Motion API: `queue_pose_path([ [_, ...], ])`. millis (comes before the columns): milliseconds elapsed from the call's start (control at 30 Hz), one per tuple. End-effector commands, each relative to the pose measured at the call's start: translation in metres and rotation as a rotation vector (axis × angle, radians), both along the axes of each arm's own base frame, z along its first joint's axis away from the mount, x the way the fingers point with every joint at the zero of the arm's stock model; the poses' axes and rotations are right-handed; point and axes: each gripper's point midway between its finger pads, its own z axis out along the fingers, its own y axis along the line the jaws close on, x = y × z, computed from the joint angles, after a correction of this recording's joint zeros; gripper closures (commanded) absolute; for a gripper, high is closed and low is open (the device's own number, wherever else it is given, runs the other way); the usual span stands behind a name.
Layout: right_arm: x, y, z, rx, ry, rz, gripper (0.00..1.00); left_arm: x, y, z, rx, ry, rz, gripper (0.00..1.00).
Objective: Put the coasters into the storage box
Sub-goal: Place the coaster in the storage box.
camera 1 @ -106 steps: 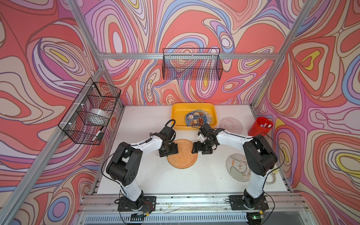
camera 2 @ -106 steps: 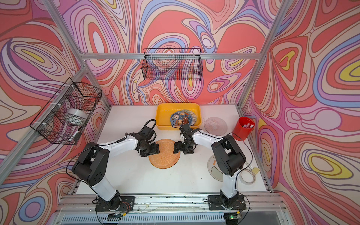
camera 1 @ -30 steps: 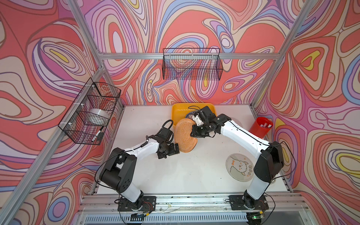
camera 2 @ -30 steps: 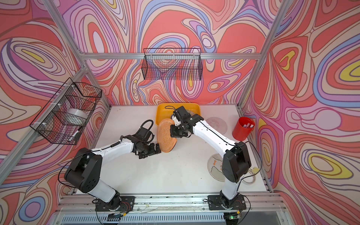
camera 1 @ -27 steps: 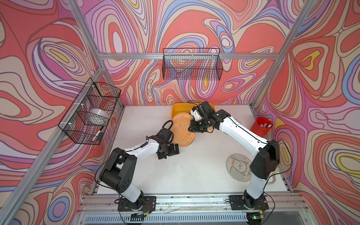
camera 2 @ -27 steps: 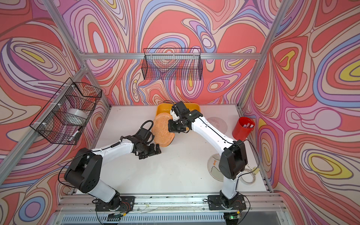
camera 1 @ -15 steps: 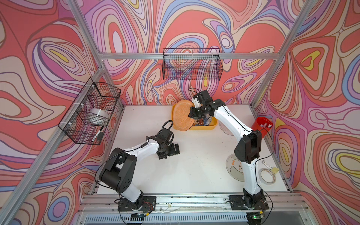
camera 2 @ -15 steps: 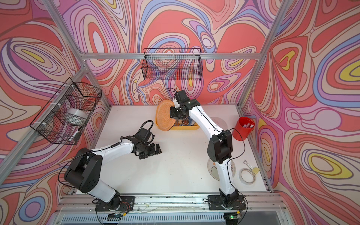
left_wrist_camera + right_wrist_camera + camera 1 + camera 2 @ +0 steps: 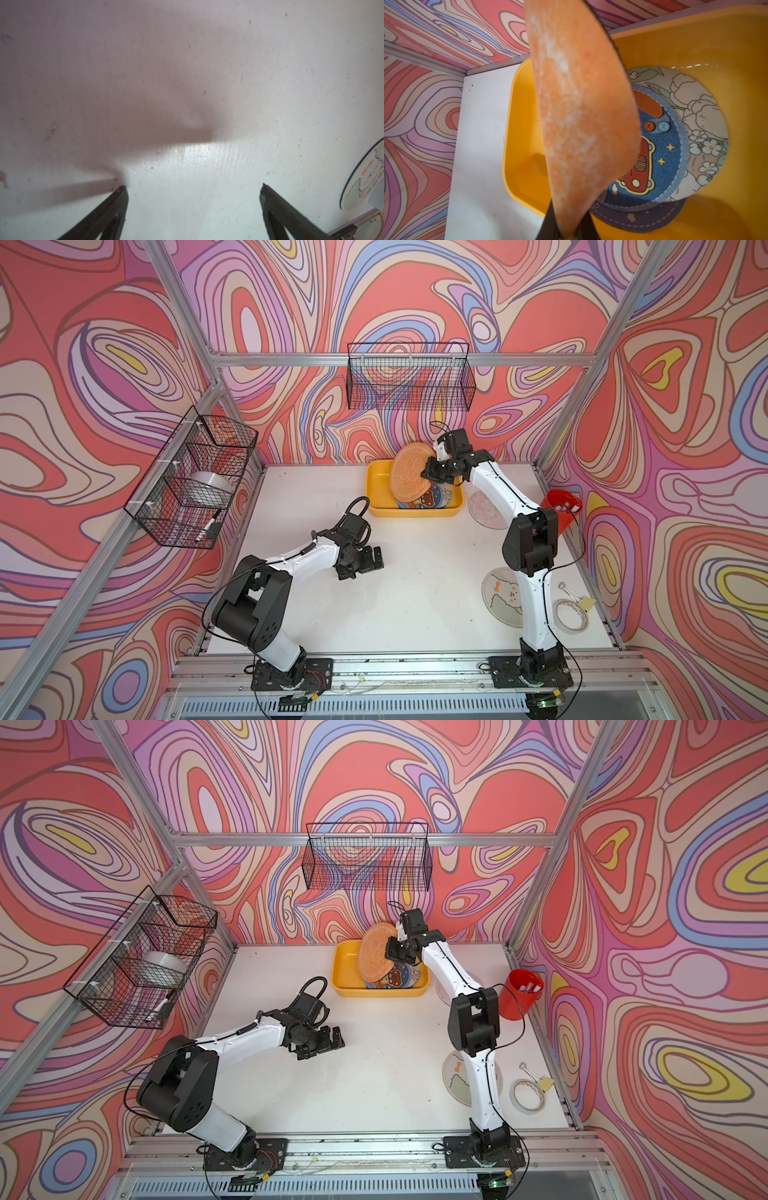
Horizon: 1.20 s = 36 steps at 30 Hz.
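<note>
Starting at the front of the white table (image 9: 415,614): at about 4 o'clock a sheep coaster (image 9: 500,595) lies flat, a thin pale disc with a dark rim, partly behind the right arm. It is not yet collected. Just left of centre, near 9 o'clock, the left gripper (image 9: 376,560) hovers low over bare tabletop, its jaws spread wide with nothing between them.

Further back, at 1 o'clock, a pale coaster (image 9: 484,508) with a faint pink print sits just beside the box, also waiting. A red cup (image 9: 561,506) stands out at 2 o'clock.

At 12 o'clock, against the back wall, is the box (image 9: 413,513), a glossy yellow plastic tray with rounded corners. Already inside it are a denim-look car coaster (image 9: 660,149), a flower coaster (image 9: 699,116) under it and a purple coaster (image 9: 643,220) with stitched edging at the bottom.

Above the box's middle, the right gripper (image 9: 430,475) pinches the orange coaster (image 9: 409,475) by its edge. The coaster is fuzzy, mottled and tilted almost upright.

My read: three are in the box, one is about to be dropped and at least two are left on the table.
</note>
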Motion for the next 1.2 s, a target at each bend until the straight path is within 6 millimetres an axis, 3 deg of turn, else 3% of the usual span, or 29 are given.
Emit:
queue_pose_path([
  [0,0.004,0.000,-0.026,0.015,0.040,-0.005,1.00,0.003,0.000,0.003,0.004,0.003,0.004,0.00],
  [200,-0.001,-0.018,-0.062,-0.045,0.112,-0.040,1.00,0.004,0.000,0.004,0.008,0.005,0.004,0.00],
  [367,-0.004,-0.028,-0.072,-0.094,0.137,-0.055,0.81,0.006,0.000,0.007,0.011,-0.001,0.002,0.00],
  [500,-0.006,-0.032,-0.071,-0.118,0.146,-0.057,0.61,0.007,0.001,0.007,0.019,-0.004,-0.001,0.00],
  [700,-0.013,-0.038,-0.067,-0.151,0.155,-0.062,0.42,0.008,0.001,0.009,0.020,-0.009,-0.003,0.00],
  [967,-0.026,-0.044,-0.047,-0.156,0.129,-0.064,0.37,0.009,0.000,0.011,0.020,-0.017,-0.012,0.00],
  [1167,-0.050,-0.055,-0.026,-0.182,0.113,-0.063,0.33,0.008,0.000,0.014,0.020,-0.026,-0.021,0.00],
])
